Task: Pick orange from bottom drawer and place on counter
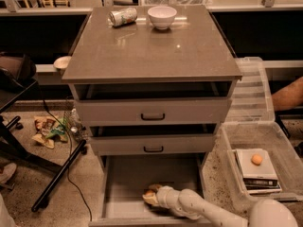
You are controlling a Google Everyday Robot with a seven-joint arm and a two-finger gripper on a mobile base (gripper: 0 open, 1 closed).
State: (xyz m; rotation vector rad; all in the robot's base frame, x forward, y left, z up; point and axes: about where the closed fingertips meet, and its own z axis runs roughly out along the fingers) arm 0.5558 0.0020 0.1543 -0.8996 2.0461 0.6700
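You are looking down at a grey three-drawer cabinet (152, 111) on a speckled floor. Its top is the desk (151, 56), a glossy grey-brown slab. At the desk's far edge stands a white bowl (162, 17), with a drink can (123, 17) lying on its side just left of the bowl.

The cabinet's top drawer (189, 110) and middle drawer (189, 144), each with a black bar handle, are pulled out a little. The bottom drawer (128, 183) is pulled out far towards you, and its flat grey floor shows.

Your white arm (199, 209) enters from the lower right, in front of the cabinet, and reaches into the bottom drawer. The hand (151, 196) sits low over the drawer floor, near the drawer's front edge and about midway across the cabinet's width. The orange (149, 193) shows as a small orange patch right at the hand, inside the bottom drawer. You cannot tell whether the hand is wide, narrow or closed on the fruit.

To the right of the cabinet sits a clear plastic bin (279, 141). In it a second orange (256, 159) rests on a white box (255, 170). To the left of the cabinet, snack wrappers (47, 129) lie on the floor beside a black stand leg (59, 174).
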